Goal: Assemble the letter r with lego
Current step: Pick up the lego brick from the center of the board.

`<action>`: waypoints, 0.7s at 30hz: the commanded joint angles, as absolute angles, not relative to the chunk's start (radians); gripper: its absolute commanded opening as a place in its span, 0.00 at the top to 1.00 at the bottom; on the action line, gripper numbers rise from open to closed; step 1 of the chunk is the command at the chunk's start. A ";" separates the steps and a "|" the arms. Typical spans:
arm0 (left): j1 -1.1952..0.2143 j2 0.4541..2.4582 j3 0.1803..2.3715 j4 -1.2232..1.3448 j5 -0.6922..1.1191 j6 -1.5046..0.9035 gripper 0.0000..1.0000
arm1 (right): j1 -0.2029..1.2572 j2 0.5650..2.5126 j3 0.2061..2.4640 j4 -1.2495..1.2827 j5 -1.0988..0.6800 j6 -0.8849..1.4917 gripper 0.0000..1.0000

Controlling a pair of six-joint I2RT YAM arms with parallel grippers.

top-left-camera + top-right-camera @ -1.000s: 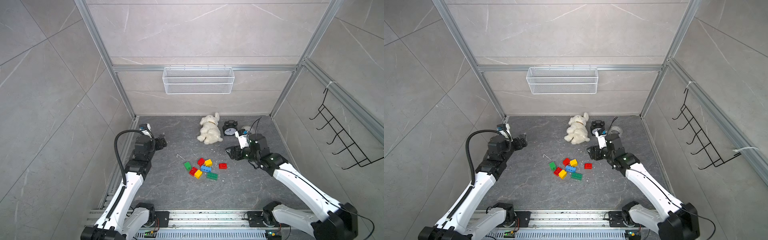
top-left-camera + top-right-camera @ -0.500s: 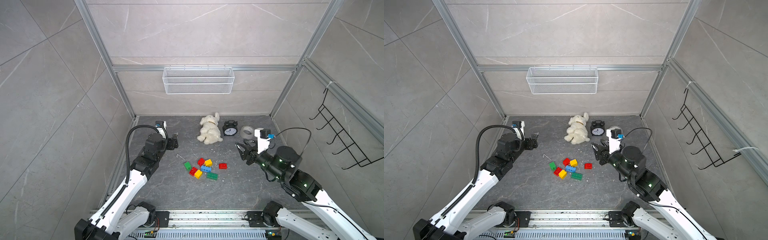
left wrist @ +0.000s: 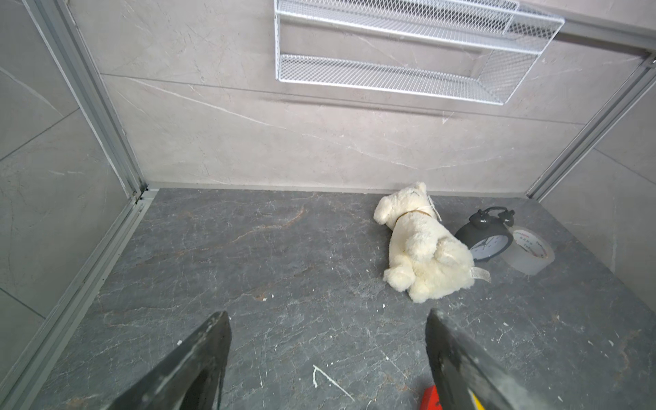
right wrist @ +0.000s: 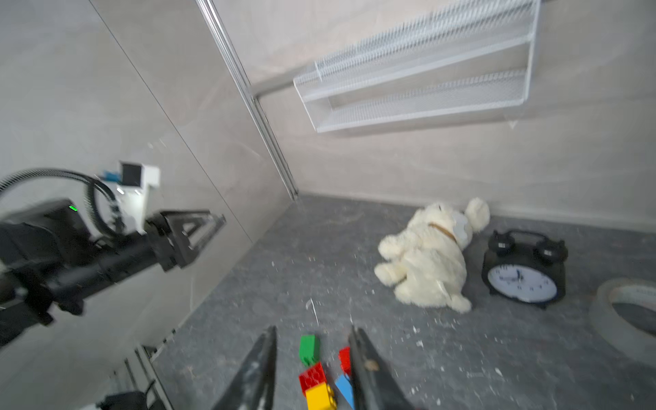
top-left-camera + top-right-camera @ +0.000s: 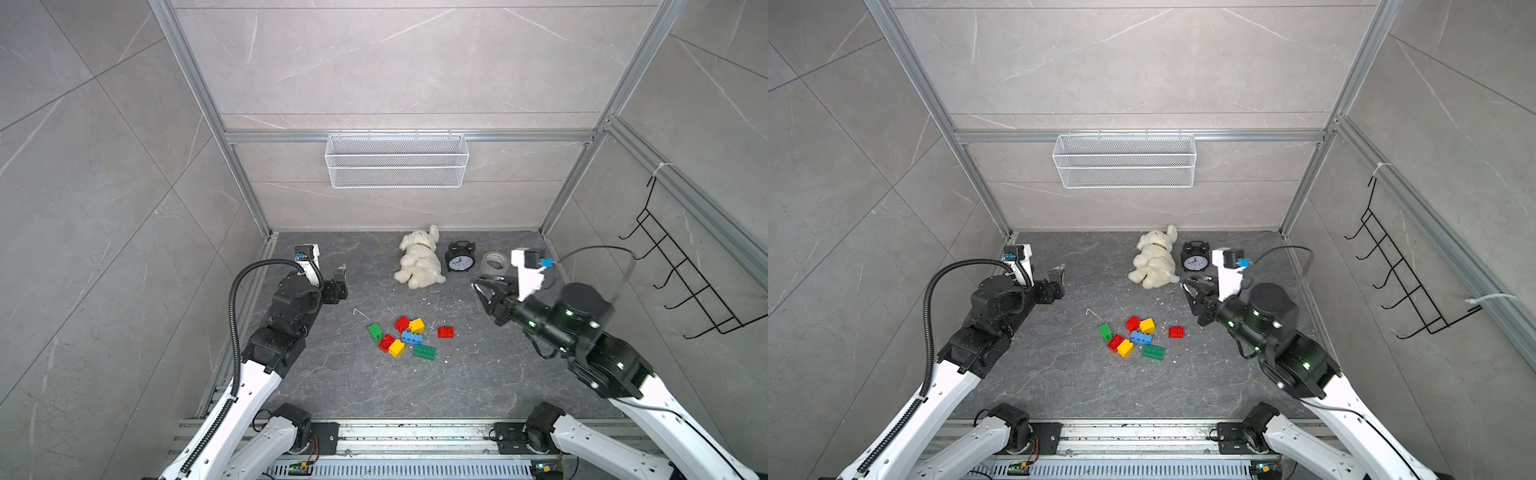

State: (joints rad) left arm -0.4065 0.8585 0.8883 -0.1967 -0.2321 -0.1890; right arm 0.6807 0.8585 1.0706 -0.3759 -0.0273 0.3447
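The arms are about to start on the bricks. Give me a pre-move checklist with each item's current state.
1. Left gripper open and empty: ok.
2. Right gripper holding nothing, jaws apart: ok.
3. All eight lego bricks in view: ok.
4. Lone red brick has free space around it: ok.
5. White plush toy, alarm clock and tape roll lie away from the bricks: ok.
6. Clustered bricks not snapped together: cannot tell.

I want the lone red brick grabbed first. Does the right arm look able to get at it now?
Probably yes. The lone red brick sits apart from the other bricks, on the side nearest the right gripper, with bare floor between them and nothing held.
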 commanded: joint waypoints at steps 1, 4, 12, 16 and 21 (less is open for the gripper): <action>-0.413 0.885 0.905 -0.257 -0.204 -0.177 0.14 | 0.686 0.975 1.029 -0.501 -0.080 0.328 0.74; -0.414 0.918 0.895 -0.290 -0.183 -0.202 0.21 | 0.686 1.062 0.989 -0.469 -0.130 0.347 0.90; -0.418 0.982 0.794 -0.256 -0.106 -0.303 0.93 | 0.691 1.225 0.924 -0.372 -0.220 0.411 1.00; -0.422 1.004 0.764 -0.234 -0.092 -0.333 1.00 | 0.706 1.302 0.919 -0.332 -0.225 0.423 1.00; -0.422 1.033 0.742 -0.220 -0.075 -0.365 1.00 | 0.748 1.414 0.949 -0.320 -0.191 0.411 1.00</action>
